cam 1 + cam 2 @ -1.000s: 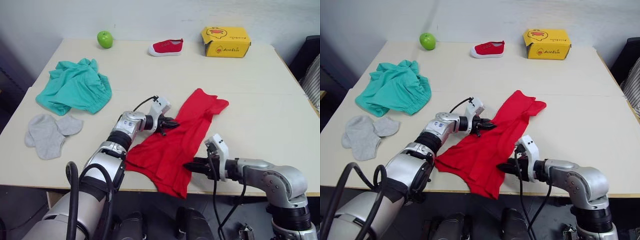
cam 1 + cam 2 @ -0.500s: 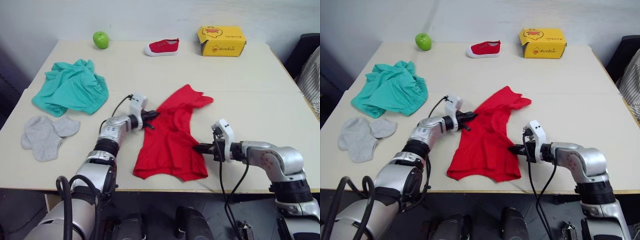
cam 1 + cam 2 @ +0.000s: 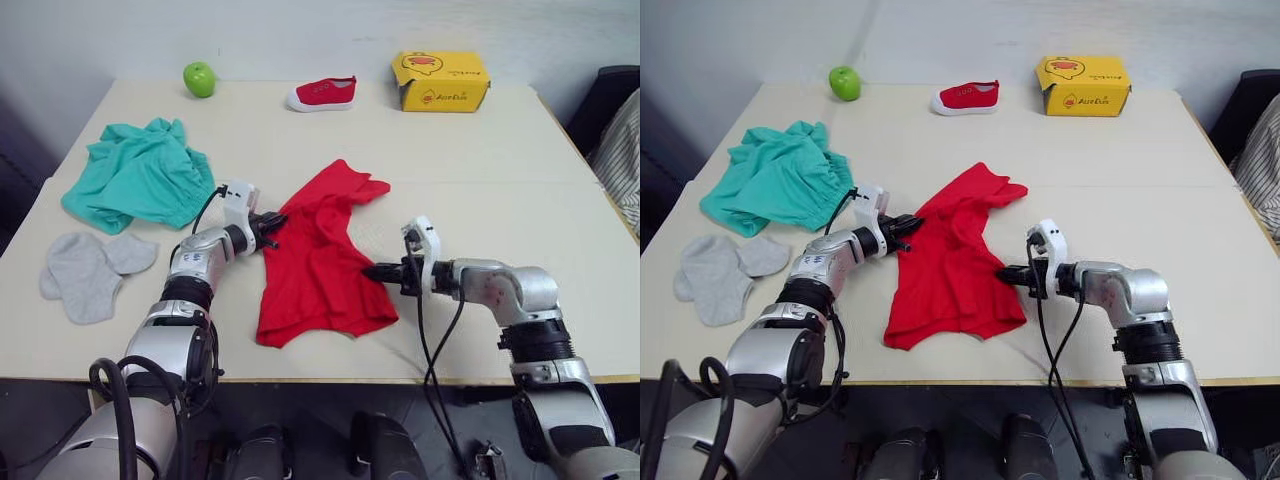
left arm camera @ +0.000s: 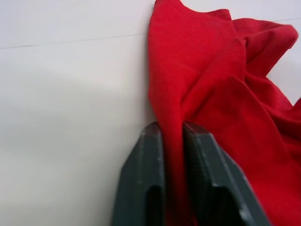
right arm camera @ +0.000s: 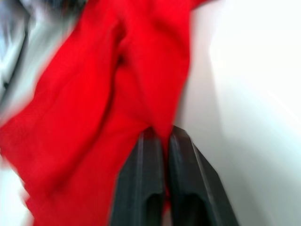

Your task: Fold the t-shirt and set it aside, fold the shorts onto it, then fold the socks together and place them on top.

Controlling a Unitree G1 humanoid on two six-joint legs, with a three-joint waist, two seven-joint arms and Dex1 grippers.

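The red t-shirt [image 3: 318, 260] lies rumpled in the middle of the table, stretched between both grippers. My left gripper [image 3: 268, 226] is shut on its left edge; the left wrist view shows the red cloth [image 4: 197, 94] pinched between the fingers [image 4: 146, 188]. My right gripper [image 3: 372, 271] is shut on the shirt's right edge, with cloth [image 5: 117, 84] caught between its fingers [image 5: 183, 188]. The teal shorts [image 3: 140, 175] lie bunched at the left. Near the front left edge rest the grey socks [image 3: 85, 270], overlapping each other.
A green apple [image 3: 199, 77], a small red shoe [image 3: 322, 93] and a yellow box [image 3: 441, 80] stand along the far edge of the table [image 3: 500, 170]. Bare tabletop lies to the right of the shirt.
Both grippers have dragged the t-shirt left and away from the front edge, so it no longer hangs over it. The camera has shifted a little as well.
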